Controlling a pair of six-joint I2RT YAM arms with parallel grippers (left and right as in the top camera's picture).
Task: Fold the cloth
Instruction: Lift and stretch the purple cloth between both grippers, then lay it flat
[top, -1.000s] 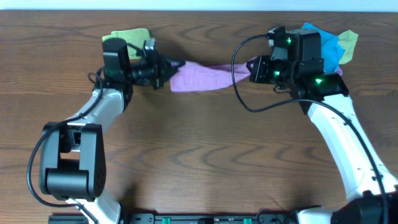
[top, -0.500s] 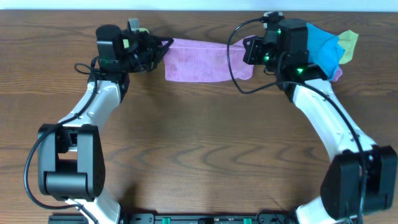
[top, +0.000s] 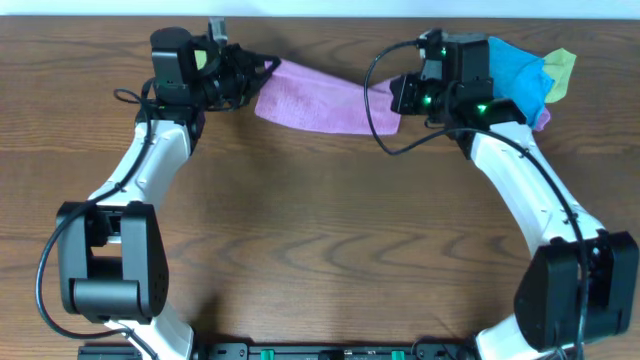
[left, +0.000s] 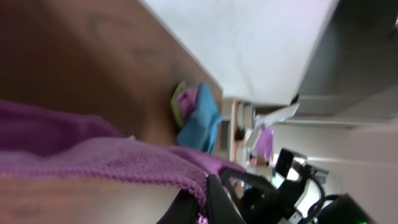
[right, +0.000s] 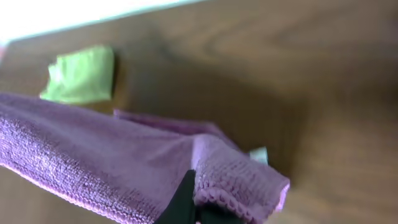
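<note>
A purple cloth (top: 315, 100) hangs stretched between my two grippers at the far side of the table. My left gripper (top: 262, 72) is shut on its left end; in the left wrist view the cloth (left: 99, 158) runs into the jaws (left: 208, 198). My right gripper (top: 396, 100) is shut on its right end; in the right wrist view the cloth (right: 112, 165) folds over the jaws (right: 196, 202). The cloth slopes down from left to right in the overhead view.
A pile of cloths, blue (top: 520, 75), yellow-green (top: 560, 68) and purple, lies at the back right behind my right arm. A green cloth (right: 81, 74) lies at the back left, mostly hidden under my left arm overhead. A white edge borders the table's far side.
Both grippers have carried the cloth toward the far edge. It has spread from a bunched strip into a wider band, and now tilts down to the right.
</note>
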